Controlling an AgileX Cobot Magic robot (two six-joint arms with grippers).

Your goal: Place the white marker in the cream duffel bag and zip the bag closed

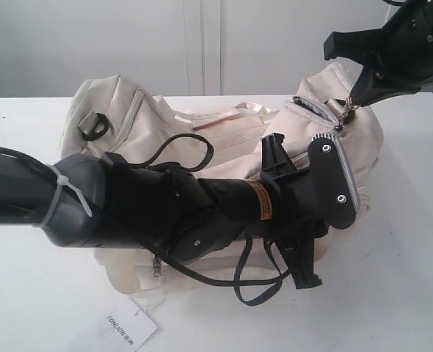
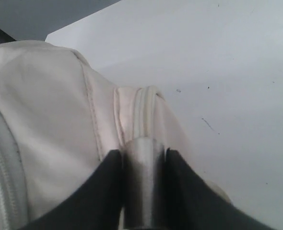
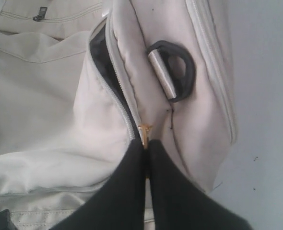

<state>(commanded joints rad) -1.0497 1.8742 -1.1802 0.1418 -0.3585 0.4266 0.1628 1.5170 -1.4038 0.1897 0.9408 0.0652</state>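
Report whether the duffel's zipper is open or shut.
Partly open: a dark gap shows along the zipper of the cream duffel bag, ahead of the right gripper, whose jaws pinch its pull.

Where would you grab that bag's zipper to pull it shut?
By the small metal pull at the end of the open slit, pinched from above: it stands clear of the soft bag, and the right gripper is pinching it there.

Duffel bag [image 1: 202,125] lies across the middle of the bench [image 1: 393,293]. Left arm [image 1: 128,205] crosses in front of it from the left, left tool [image 2: 143,155] against the bag. Right tool [image 1: 354,99] sits at the bag's right end, on the zipper pull [image 1: 346,111]. Paper tag [image 1: 128,331] lies on the bench before the bag.
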